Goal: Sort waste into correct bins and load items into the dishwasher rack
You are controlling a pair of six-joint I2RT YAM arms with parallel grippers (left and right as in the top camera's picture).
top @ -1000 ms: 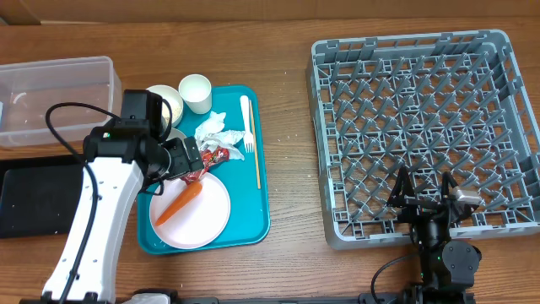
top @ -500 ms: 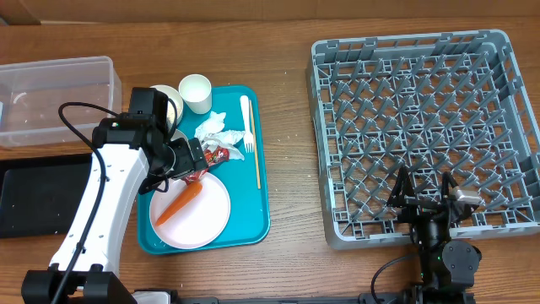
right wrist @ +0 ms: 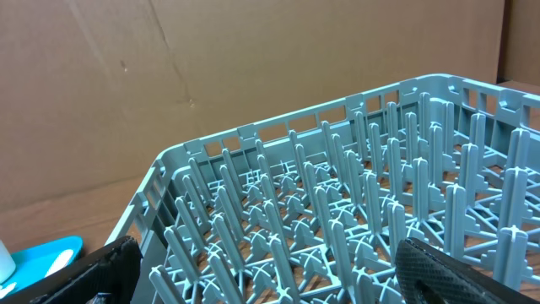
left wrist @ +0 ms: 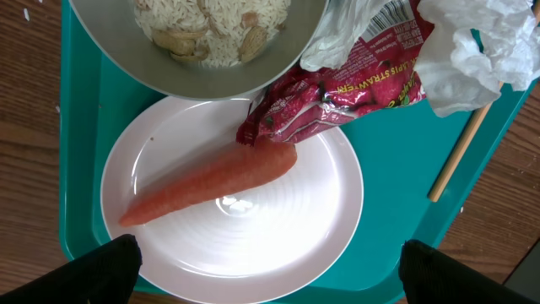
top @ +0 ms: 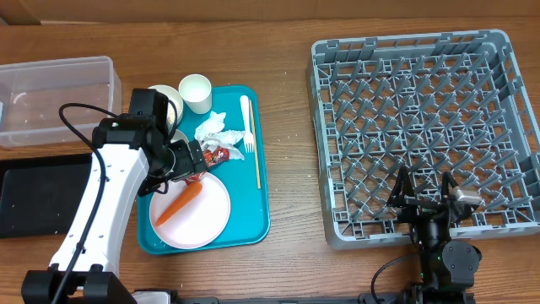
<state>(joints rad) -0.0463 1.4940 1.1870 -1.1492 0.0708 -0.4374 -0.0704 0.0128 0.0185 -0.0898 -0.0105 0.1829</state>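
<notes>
Orange on pale pink: the small tapered orange carrot [left wrist: 211, 181] lies flat on the round pale pink plate [left wrist: 253, 245], at the near end of the teal rectangular serving tray [top: 261, 203]. The left gripper [top: 190, 160] hangs over the plate's far-left edge with its jaws spread wide and nothing between them. In the wrist view the carrot sits just ahead of the two dark fingertips [left wrist: 110, 266].

The carrot's long axis runs from its thin tip at the near left to its thick end at the far right. That thick end touches the crinkled red plastic wrapper [left wrist: 337, 93], which spills onto the plate's rim. Seen from the wrist, this axis lies close to the line joining the two fingers, so I judge the wrist must turn before the jaws can close across the carrot's width, ideally at mid-length and clear of the wrapper.

The right gripper [top: 424, 196], also spread and empty, sits over the near edge of the large square grey plastic dishwasher rack [top: 422, 127], well apart from the tray. The left arm is plainly the nearer one.
</notes>
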